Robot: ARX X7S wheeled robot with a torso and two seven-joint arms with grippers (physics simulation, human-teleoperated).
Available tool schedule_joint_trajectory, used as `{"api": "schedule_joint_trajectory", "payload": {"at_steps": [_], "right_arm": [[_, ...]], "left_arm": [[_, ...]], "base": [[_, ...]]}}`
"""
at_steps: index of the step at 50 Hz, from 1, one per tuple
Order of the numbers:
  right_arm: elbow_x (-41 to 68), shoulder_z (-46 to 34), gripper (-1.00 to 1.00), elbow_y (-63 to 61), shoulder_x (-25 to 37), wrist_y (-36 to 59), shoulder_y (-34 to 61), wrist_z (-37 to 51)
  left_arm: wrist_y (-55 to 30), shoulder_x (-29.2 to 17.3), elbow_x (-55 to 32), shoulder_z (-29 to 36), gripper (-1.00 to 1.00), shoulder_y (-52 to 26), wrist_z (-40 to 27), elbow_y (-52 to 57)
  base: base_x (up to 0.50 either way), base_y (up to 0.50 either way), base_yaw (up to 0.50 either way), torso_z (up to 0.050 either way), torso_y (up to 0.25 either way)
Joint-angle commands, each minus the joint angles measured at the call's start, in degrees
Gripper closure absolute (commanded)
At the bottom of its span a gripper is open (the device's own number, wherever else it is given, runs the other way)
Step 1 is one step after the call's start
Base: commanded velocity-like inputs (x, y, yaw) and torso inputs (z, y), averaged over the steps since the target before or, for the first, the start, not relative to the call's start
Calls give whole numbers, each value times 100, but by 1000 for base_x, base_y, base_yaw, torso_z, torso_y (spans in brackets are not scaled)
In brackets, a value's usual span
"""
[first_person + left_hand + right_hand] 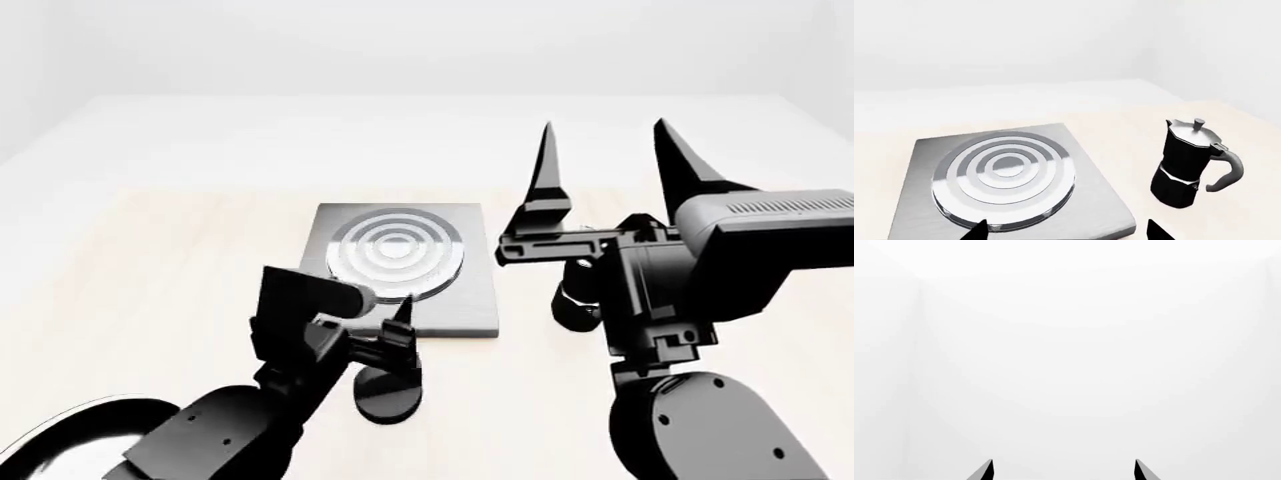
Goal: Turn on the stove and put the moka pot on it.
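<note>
Jaws on the right gripper (607, 150) stand wide apart and hold nothing; its two pointed fingers aim up and away from the robot, well above the counter (160, 250), and the right wrist view shows only the two tips against blank white. The left gripper (387, 335) is low, just off the near edge of the stove (461, 300); in the left wrist view its two tips are well apart with nothing between them, so it is open and empty. Below it in the head view lies the round black knob (390, 392), close under the fingers, though whether they touch it cannot be told. The stove lies flat near the middle of the counter, ringed face up. The pot (1184, 165) stands upright on the counter beside the stove, not on it, long axis vertical, lid on top, handle turned away from the stove. In the head view the right arm hides part of it. A pan (60, 440) shows at the counter's near left corner.
</note>
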Motion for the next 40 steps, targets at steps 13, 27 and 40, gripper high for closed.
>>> {"api": "schedule_joint_trajectory", "payload": {"at_steps": [13,27,40], "right_arm": [[-25,90,-100,261,145,-91,30,-15],[-144,179,-100,829,303,-313,-71,-123],[-284,227,-100,1497,411,-635,-291,-237]], "left_arm": [[908,-761,1189,-426,-100,203,-918,1512],[1400,-1232,2109,-550,-100,517,-1394,2398],[1799,-1312,2164,-849,-100,820,-1520,2800]], "base": [[0,0,0,0,0],[0,0,0,0,0],[0,0,0,0,0]]}}
